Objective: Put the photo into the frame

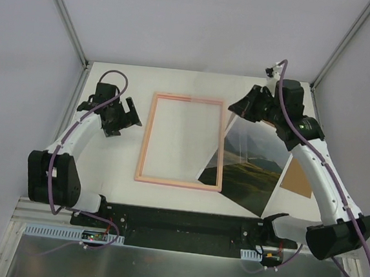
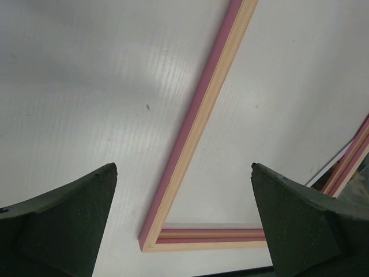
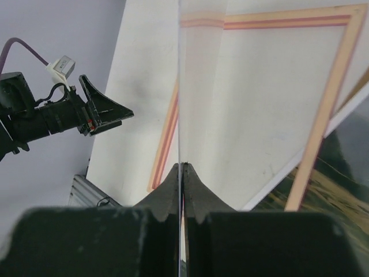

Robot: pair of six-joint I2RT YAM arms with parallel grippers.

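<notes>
the frame [image 1: 144, 141] [image 2: 202, 109] [image 3: 328, 92] lies flat in the middle of the bench [image 1: 105, 164], its long axis running near to far; the photo [image 1: 253, 177] [image 3: 346, 173] lies just to its right, picture side up and skewed, so its long axis slants against the frame's; its near-left corner is tucked under the frame's near-right corner, and the rest is outside the opening.

the right hand [image 1: 239, 109] [image 3: 182, 167] is pinched shut on a thin sheet seen edge-on from its wrist; from the top view i judge this to be a clear see-through sheet, raised off the bench beside the frame's far-right corner (the brown board [image 1: 298, 177] further right is not in the grip).

the left hand [image 1: 125, 114] [image 2: 183, 167] is spread wide and holds nothing; it hangs over the bench on the frame's left side, with the left bar and near-left corner showing between its fingers.

so the opening lies to the left of the right hand, and the right arm is the nearer to the photo; a later move probably calls for carrying the print leftward and turning it until its long side squares with the frame's; the left arm is better placed to steady the frame.
</notes>
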